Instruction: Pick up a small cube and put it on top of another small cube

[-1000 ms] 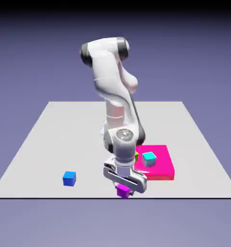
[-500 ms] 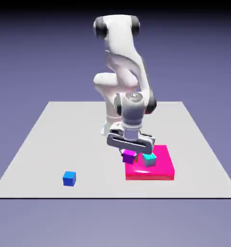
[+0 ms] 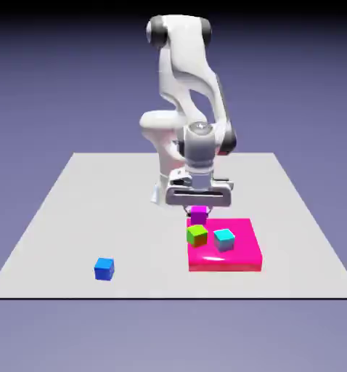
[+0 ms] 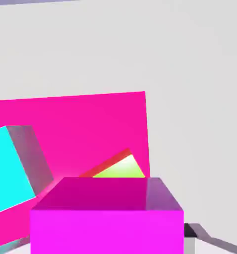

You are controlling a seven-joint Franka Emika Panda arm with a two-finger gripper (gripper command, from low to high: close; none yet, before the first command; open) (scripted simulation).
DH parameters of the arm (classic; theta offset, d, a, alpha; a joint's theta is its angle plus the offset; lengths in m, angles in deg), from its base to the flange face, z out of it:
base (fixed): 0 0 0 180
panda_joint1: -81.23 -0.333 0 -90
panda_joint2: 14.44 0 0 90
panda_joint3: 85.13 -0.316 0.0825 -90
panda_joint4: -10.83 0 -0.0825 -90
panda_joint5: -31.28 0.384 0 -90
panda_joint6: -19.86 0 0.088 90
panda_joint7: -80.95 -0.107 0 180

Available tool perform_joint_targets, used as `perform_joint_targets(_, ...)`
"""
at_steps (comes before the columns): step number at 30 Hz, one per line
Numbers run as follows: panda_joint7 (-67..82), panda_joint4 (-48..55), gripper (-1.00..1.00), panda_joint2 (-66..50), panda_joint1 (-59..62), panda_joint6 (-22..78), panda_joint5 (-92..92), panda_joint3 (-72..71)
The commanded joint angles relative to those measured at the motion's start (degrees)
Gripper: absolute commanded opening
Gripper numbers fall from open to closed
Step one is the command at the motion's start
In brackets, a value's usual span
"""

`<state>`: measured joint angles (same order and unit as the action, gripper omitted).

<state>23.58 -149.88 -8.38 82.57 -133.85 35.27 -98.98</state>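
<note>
Exterior view: the tool (image 3: 199, 211) hangs above the pink slab (image 3: 243, 254), its fingers closed on the magenta cube (image 3: 199, 215), which is held in the air just above the lime-green cube (image 3: 197, 235). The green cube stands on the slab near its corner on the exterior view's left, with a cyan cube (image 3: 223, 238) just beside it; a blue cube (image 3: 104, 269) lies well apart on the grey bench (image 3: 75, 211). Hand view: the magenta cube (image 4: 108, 218) fills the lower frame, and only a sliver of the green cube (image 4: 119, 169) shows beyond it, so the alignment cannot be told exactly. The held cube appears rigid, light and smooth-faced; a grip on two opposite flat sides, as here, should keep it square, though such faces may slip if the hold loosens. The green top offers no spare margin, being the same size, so a level, centred descent seems needed. The cyan cube and the slab's edge close by leave little side room; open bench lies toward the exterior view's left
</note>
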Motion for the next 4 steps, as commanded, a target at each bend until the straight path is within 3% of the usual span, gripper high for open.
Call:
perform_joint_targets(1, -0.01, 0.00, 1.00, 0.00, 0.02, 0.01, -0.02, -0.01)
perform_joint_targets(4, 0.77, 0.73, 1.00, 4.14, -0.08, 4.84, 1.01, 0.05)
